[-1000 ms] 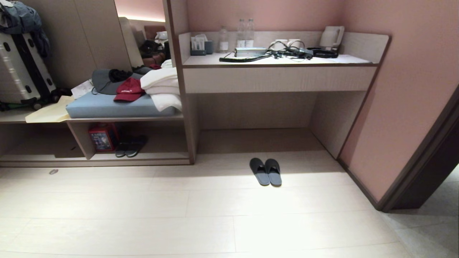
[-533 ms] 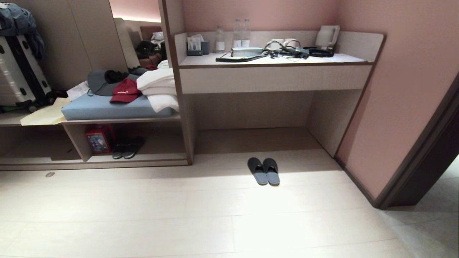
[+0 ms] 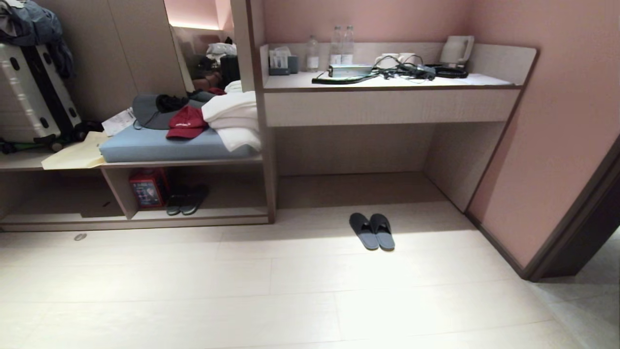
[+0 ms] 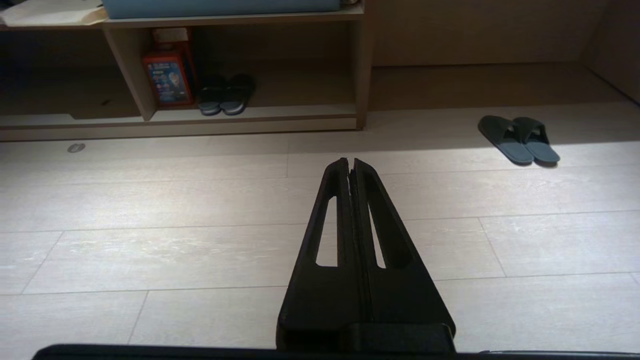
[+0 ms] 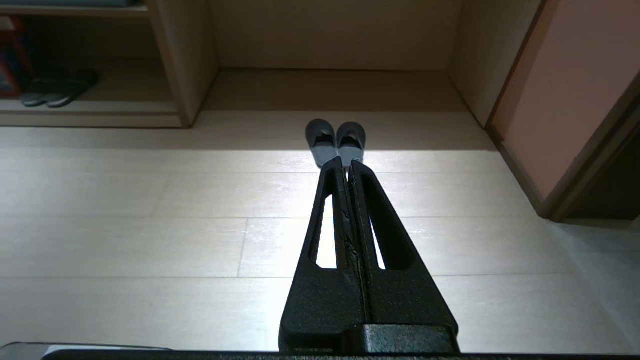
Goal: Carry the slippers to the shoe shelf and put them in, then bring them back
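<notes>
The slippers point(image 3: 372, 231), a grey-blue pair, lie side by side on the pale floor in front of the open space under the desk. The shoe shelf point(image 3: 118, 194), a low beige cubby unit with an upright divider, stands to their left. Neither arm shows in the head view. In the left wrist view my left gripper point(image 4: 351, 161) is shut and empty above the floor, with the slippers point(image 4: 520, 139) off to one side and the shoe shelf point(image 4: 131, 70) beyond. My right gripper point(image 5: 347, 161) is shut and empty, pointing straight at the slippers point(image 5: 335, 140), well short of them.
A darker pair point(image 3: 186, 203) and a red box point(image 3: 147, 188) sit inside the shelf. On top lie a blue cushion point(image 3: 160, 144), a red cap and white towels. The desk counter point(image 3: 387, 106) holds bottles, cables and a kettle. A pink wall and dark door frame point(image 3: 571, 228) close the right.
The whole head view has shifted a little, first left and then right, so the camera has moved. The slippers and everything else lie where they were.
</notes>
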`<state>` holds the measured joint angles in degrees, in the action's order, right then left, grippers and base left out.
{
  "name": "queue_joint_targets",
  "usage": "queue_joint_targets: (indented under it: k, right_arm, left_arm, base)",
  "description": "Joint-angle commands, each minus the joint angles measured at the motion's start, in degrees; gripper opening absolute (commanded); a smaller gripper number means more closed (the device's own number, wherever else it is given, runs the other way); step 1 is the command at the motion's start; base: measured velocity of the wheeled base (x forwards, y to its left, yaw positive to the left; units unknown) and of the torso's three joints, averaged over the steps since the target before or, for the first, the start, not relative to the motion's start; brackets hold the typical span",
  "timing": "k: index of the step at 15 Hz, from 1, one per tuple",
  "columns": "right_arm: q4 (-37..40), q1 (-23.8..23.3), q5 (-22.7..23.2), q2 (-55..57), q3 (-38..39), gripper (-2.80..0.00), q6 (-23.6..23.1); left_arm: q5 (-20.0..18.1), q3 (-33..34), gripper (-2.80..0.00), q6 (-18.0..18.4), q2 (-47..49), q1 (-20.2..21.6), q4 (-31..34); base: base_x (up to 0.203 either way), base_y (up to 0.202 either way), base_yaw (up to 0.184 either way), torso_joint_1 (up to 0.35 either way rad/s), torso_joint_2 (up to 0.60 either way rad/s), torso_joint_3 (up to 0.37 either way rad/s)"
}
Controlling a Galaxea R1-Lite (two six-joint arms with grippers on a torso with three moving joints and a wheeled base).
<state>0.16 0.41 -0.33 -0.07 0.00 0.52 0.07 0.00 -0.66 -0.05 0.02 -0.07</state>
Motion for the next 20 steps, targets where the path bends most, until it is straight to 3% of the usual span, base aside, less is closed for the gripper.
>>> queue_joint_targets:
  k: [1, 20]
  right_arm:
    - [0.02, 0.02, -0.02, 0.07, 0.00, -2.80, 0.00]
    - [0.02, -0.01, -0.02, 0.07, 0.00, -2.80, 0.00]
  left_arm:
    - [0.01, 0.00, -2.80, -0.04, 0.05, -0.02, -0.01]
    - [0.01, 0.00, -2.80, -0.04, 0.05, 0.06, -0.01]
  base:
    - [0.000, 0.192, -0.002, 0.006, 0.00, 0.007]
    - [0.000, 0.195, -0.003, 0.003, 0.00, 0.002]
